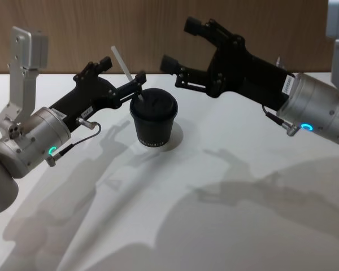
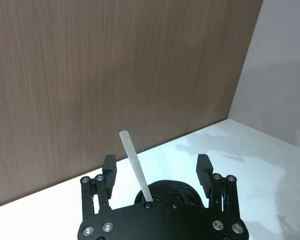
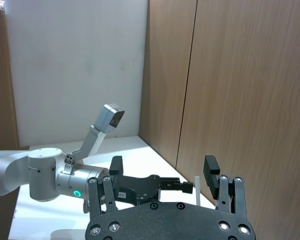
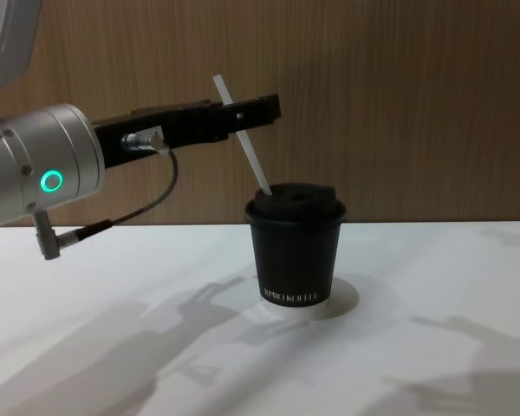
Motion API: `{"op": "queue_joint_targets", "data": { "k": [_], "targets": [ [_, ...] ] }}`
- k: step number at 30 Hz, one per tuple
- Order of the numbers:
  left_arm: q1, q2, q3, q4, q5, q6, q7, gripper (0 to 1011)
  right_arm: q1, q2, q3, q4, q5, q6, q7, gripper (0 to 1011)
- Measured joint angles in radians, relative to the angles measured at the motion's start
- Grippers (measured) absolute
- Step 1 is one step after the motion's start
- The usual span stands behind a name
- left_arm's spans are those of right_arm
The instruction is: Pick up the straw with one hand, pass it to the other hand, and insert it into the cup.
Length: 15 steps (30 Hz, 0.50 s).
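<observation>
White plastic, the straw (image 1: 126, 72) stands tilted in the lid of the cup (image 1: 153, 120), its lower end in the lid's hole and its top leaning toward the robot's left. The cup sits on the white bench (image 1: 226, 214) near the back edge, by the wood-grain wall (image 1: 158, 22). The left gripper (image 1: 125, 77) hovers at the straw with jaws spread, fingers either side and not touching it. The right gripper (image 1: 179, 44) hangs above and beside the cup, jaws apart and empty.
</observation>
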Motion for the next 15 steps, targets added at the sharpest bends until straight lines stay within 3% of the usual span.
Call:
{"op": "queue_joint_targets", "data": {
  "k": [15],
  "targets": [
    [0.065, -0.002, -0.013, -0.089, 0.042, -0.005, 0.066, 1003, -0.069, 0.032, 0.028, -0.050, 0.040, 0.000, -0.012, 1001]
  ]
}}
